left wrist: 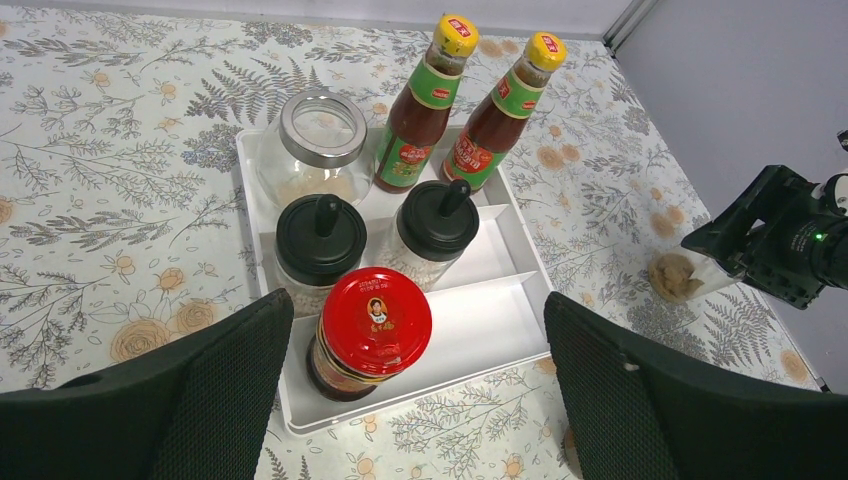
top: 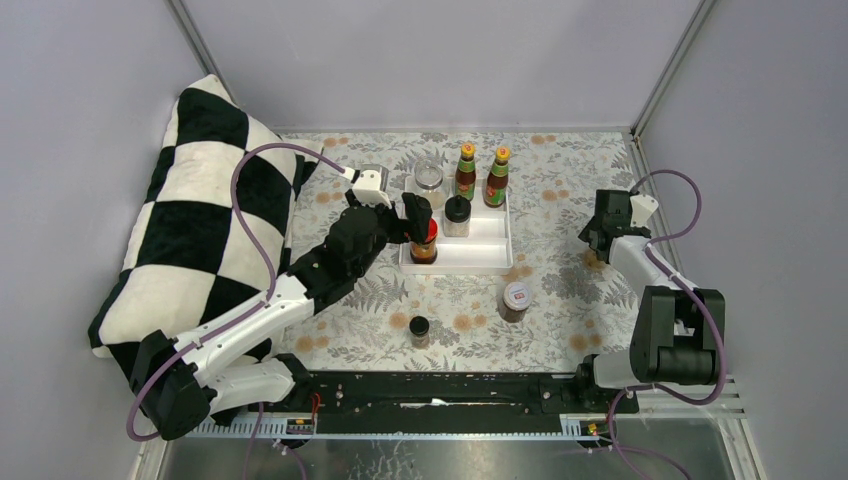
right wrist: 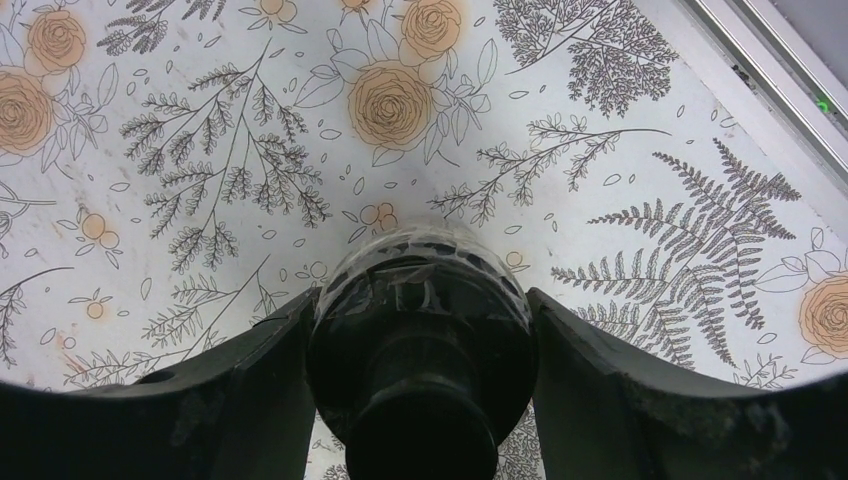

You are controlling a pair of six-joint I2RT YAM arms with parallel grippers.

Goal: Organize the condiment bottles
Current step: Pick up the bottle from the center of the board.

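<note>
Roughly two thirds judged done. Six containers seen stood in white tray [left wrist: 490,320]: two sauce bottles [left wrist: 420,110], silver-lid jar [left wrist: 320,140], two black-lid jars [left wrist: 320,235], red-lid jar [left wrist: 375,320]. Left claw [top: 415,215] held wide apart astride red-lid jar, no contact. Right claw [top: 600,240] closed against both sides of dark-lid jar [right wrist: 420,290] on surface [right wrist: 200,150], well apart from tray. Two jars left loose near tray: white-lid jar [top: 516,297], small black-cap jar [top: 419,329].

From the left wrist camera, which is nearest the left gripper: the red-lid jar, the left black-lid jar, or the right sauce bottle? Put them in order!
1. Red-lid jar, front of the tray.
2. Left black-lid jar, middle row.
3. Right sauce bottle, back row.
</note>
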